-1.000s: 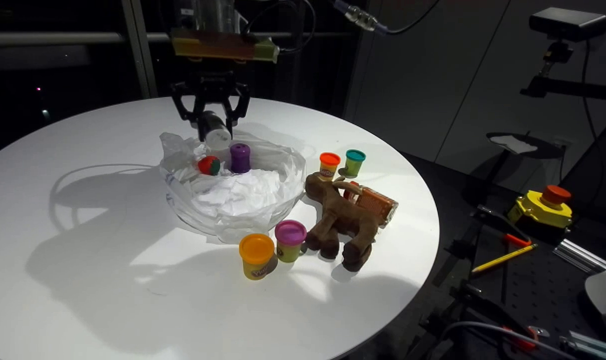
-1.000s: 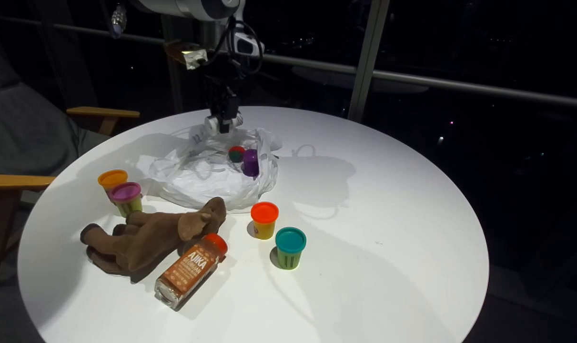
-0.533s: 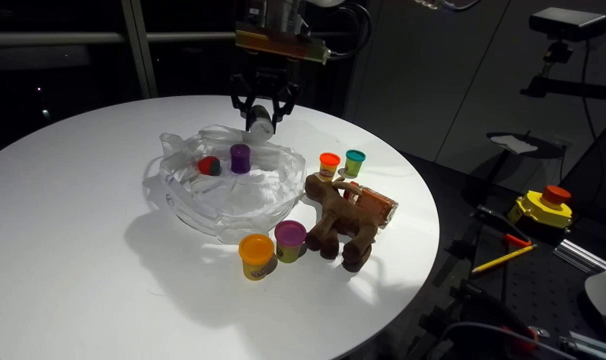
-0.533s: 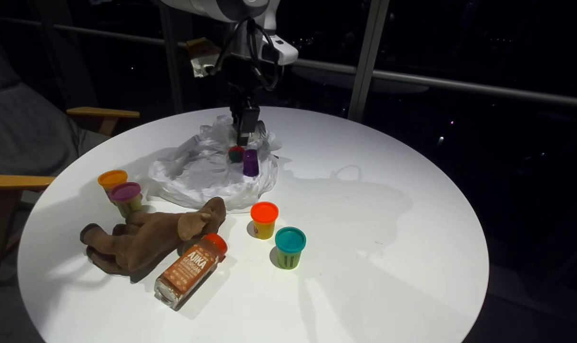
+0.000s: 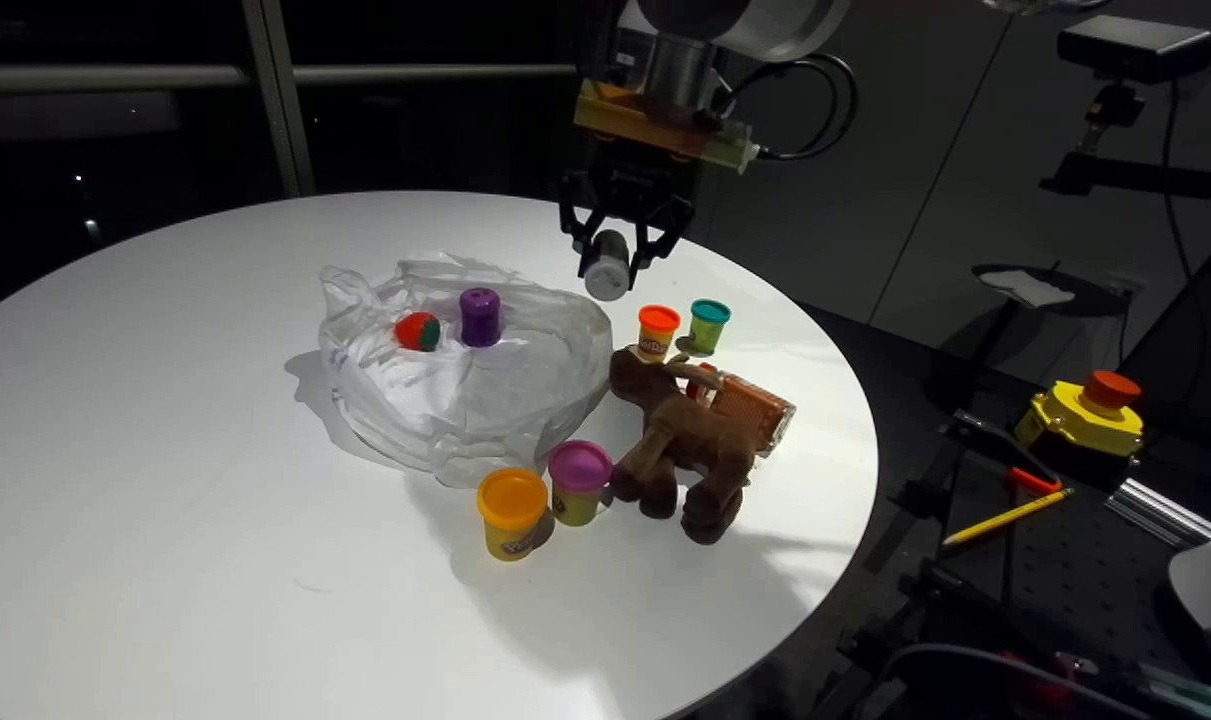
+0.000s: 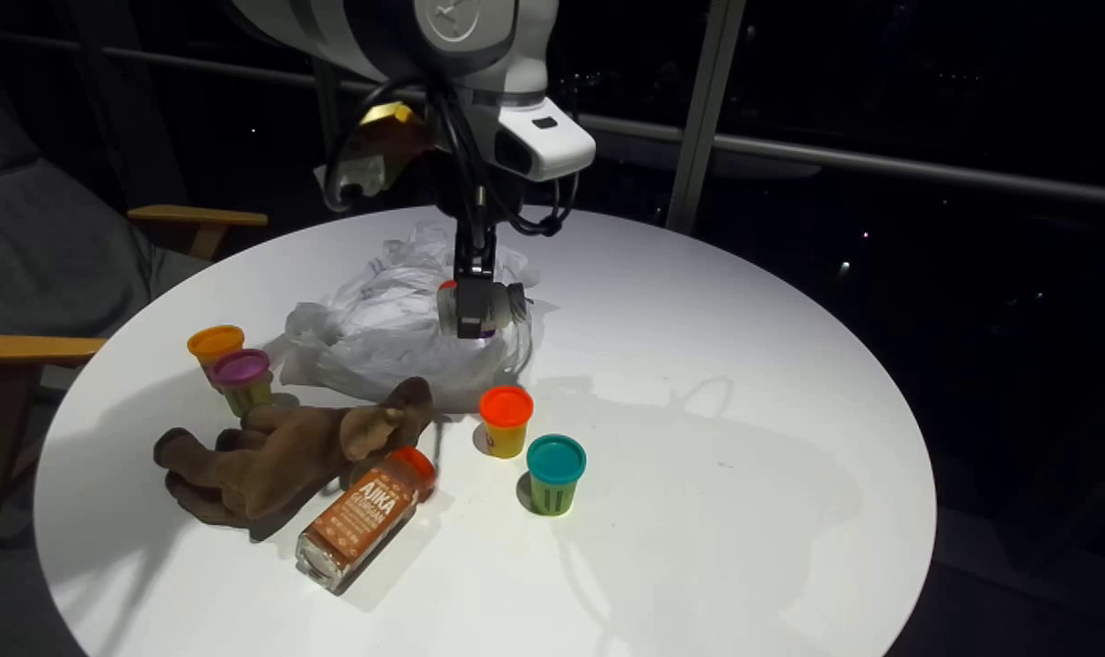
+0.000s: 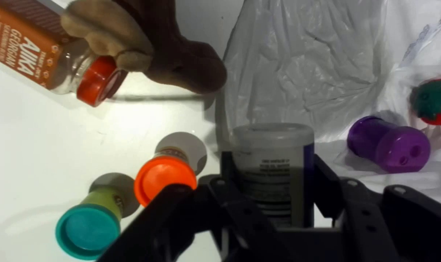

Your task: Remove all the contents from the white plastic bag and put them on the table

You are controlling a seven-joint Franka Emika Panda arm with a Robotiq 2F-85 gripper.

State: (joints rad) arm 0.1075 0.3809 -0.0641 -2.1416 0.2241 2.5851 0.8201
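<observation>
White table [image 5: 175, 520], plastic bag [image 5: 485, 459] on top, claw [image 5: 610, 268] overhead.
Jaws stand part-spread, gripping a white-lidded jar [image 7: 271, 160]; the bag lies below, mostly to one side, purple container [image 5: 480, 318] and smaller red strawberry [image 5: 418, 331] within its rim.

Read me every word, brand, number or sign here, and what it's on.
"AJIKA": spice jar
"GEORGIAN": spice jar
"SEASONING BLEND": spice jar
"Play", rest blurred: orange-lidded tub
Too small or blurred: the spice jar's finer print; print on the held white container; marks on the white plastic bag, red-lidded tub, purple-lidded tub, teal-lidded tub. Nothing else reads.
</observation>
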